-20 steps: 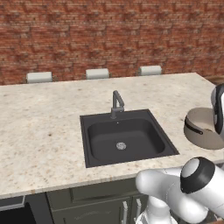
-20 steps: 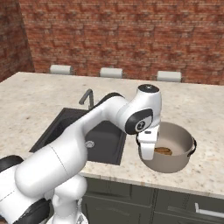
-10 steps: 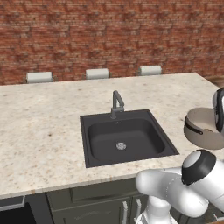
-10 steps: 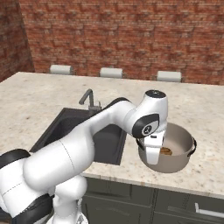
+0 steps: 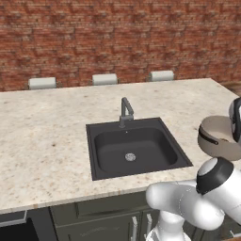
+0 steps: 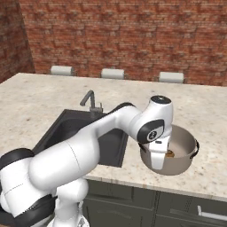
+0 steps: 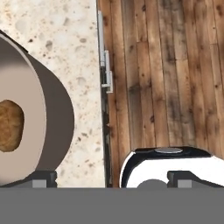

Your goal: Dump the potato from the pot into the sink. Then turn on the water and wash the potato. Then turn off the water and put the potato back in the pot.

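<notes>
Round grey metal pot (image 6: pixel 177 153) on speckled stone counter (image 5: pixel 47 136).
Rough orange-brown potato (image 7: pixel 9 125) inside; gripper (image 6: pixel 158 160) over the rim, opening unclear.

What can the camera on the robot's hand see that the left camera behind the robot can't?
The hand view looks down into the pot and finds the potato lying inside; it also sees a wooden plank floor past the counter's edge.

The left base view has the sink, its silver drain, the faucet and the brick wall. There the pot sits at the right edge, its inside only partly in view.

Both show the pot and the speckled counter, with the pot resting on it.
</notes>
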Robot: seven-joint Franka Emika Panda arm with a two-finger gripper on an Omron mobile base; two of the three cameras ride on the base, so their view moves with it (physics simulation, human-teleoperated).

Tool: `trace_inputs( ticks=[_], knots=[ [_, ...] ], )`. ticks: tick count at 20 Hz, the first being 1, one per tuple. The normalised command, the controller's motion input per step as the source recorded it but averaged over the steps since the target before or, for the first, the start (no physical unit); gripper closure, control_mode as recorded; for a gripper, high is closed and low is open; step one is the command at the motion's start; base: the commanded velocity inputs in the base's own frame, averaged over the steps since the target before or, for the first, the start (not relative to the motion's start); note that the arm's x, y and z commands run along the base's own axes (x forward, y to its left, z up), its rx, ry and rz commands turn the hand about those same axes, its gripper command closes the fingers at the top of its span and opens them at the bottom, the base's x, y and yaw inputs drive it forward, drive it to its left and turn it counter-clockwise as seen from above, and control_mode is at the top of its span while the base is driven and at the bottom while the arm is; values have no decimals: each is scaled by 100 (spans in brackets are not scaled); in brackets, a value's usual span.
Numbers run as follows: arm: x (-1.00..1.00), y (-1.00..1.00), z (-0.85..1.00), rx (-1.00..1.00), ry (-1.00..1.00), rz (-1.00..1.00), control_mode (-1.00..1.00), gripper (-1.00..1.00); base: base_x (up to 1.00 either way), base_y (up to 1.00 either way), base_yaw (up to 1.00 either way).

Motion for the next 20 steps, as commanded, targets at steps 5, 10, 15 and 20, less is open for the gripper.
trace_inputs(
  ticks=[5, 10, 15, 20],
  knots=[
    [20, 0, -14, 0, 0, 0, -100, -100, 0, 0, 0],
    [23, -1, -13, 0, 3, 0, -100, -100, 0, 0, 0],
    [20, -5, -18, 0, 6, 0, -100, -100, 0, 0, 0],
    [12, -10, -19, 0, 5, 1, -100, -100, 0, 0, 0]
  ],
)
